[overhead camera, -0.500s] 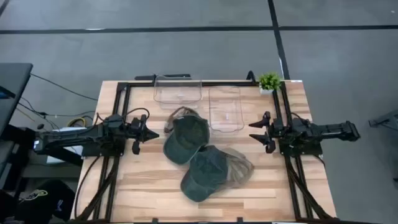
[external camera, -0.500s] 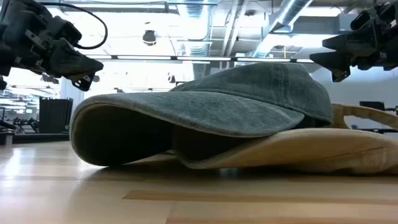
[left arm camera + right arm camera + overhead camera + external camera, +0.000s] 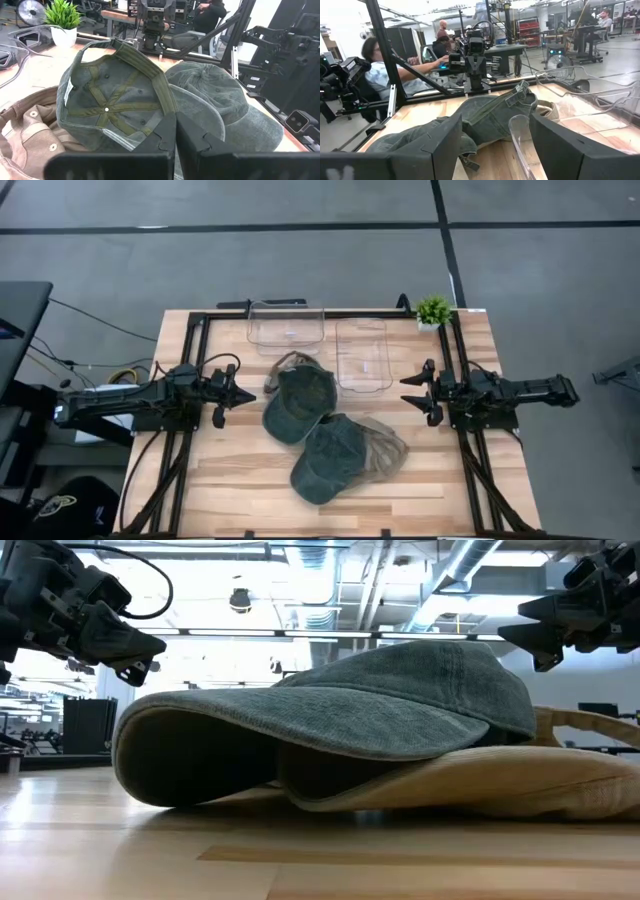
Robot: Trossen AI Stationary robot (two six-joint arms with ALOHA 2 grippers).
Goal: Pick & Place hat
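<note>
Hat between both idle grippers

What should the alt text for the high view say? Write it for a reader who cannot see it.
Overhead view of a wooden table with two green caps and tan caps beneath them at centre. The left tool and right tool wait at either side. Two clear bins and a small plant sit at the far edge.

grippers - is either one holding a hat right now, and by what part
Nothing is held. The left gripper is shut and empty; the right gripper is open. Both are clear of the green hats on the table.
</note>
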